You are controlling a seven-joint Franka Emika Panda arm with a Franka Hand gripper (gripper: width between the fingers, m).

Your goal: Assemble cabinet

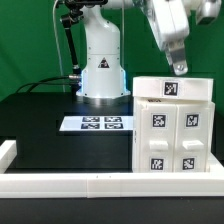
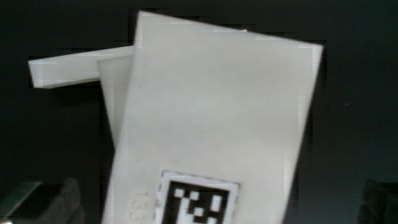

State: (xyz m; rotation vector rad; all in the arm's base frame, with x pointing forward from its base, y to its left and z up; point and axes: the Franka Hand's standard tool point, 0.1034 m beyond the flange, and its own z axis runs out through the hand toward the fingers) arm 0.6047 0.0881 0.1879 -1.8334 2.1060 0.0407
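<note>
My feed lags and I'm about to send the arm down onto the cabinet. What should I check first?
1. Gripper above the cabinet, not touching it: ok.
2. Jaws spread with nothing between them: ok.
3. Cabinet standing upright on the table, tags facing the exterior camera: ok.
4. Marker board lying apart from the cabinet: ok.
5. Gap between the cabinet's base and the front rail: cannot tell.
6. Gripper centred over the cabinet's top panel: cannot tell.
</note>
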